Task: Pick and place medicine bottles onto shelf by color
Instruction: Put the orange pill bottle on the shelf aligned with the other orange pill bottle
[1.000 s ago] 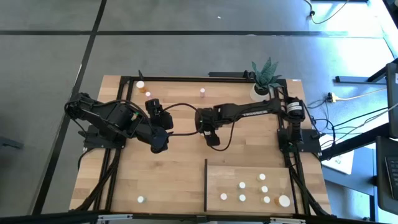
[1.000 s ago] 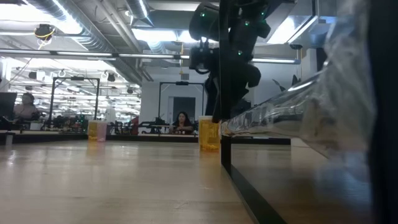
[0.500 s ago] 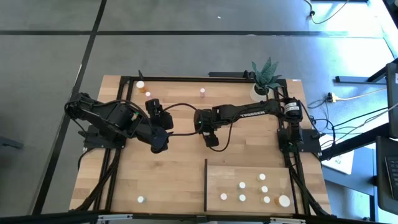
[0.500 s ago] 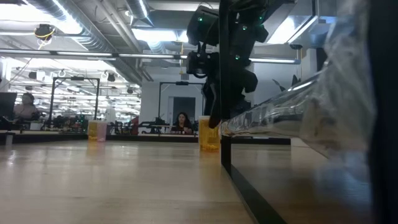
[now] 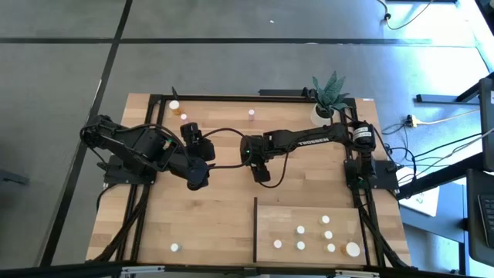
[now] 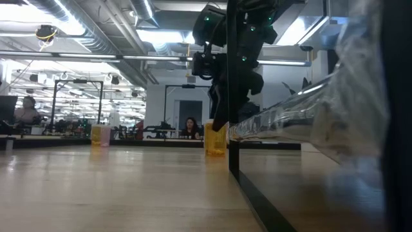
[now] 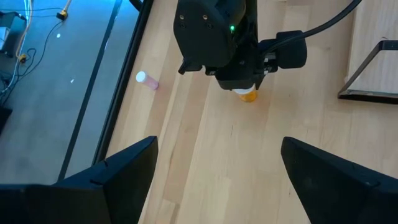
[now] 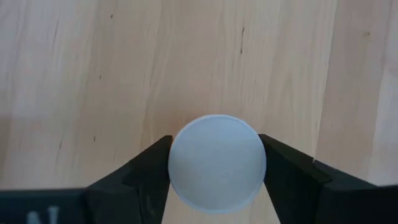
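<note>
1. The right gripper (image 5: 262, 174) is seen over the middle of the table (image 5: 220, 224), pointing down, just beyond the far end of the shelf's dark edge.
2. In the right wrist view a white cap (image 8: 217, 163) is flanked by the two fingers (image 8: 146, 174), which are touching it on both sides; the cap is pinched.
3. The pinched bottle (image 7: 247, 94) is shown orange-bodied in the left wrist view and in the low view (image 6: 215, 139), standing on the table.
4. The left gripper (image 5: 196, 182) is held over the table left of the right one, fingers (image 7: 118, 171) spread, nothing between them.
5. The shelf (image 5: 309, 220) lies at the near right; seven white-capped bottles are seen on it.
6. A pink bottle (image 5: 252, 114) stands near the far edge.
7. Two bottles are seen at the far left corner, and a white bottle (image 5: 175, 248) near the near edge.
</note>
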`<state>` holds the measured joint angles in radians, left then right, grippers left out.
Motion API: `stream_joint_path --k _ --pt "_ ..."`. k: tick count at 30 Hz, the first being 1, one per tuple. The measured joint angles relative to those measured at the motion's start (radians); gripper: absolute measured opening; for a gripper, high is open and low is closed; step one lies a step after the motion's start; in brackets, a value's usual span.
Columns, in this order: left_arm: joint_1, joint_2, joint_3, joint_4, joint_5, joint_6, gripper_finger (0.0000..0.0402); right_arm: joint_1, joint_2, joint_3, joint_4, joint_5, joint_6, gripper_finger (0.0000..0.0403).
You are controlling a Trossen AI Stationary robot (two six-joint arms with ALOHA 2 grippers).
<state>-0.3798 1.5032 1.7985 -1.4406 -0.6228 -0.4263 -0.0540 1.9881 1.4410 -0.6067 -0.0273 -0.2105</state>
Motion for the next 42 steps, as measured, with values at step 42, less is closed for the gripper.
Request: stream_joint_path --k 42 --pt "0.007 0.002 -0.002 0.267 0.065 0.254 0.0335 0.342 -0.553 0.002 -0.601 0.234 0.581 0.0226"
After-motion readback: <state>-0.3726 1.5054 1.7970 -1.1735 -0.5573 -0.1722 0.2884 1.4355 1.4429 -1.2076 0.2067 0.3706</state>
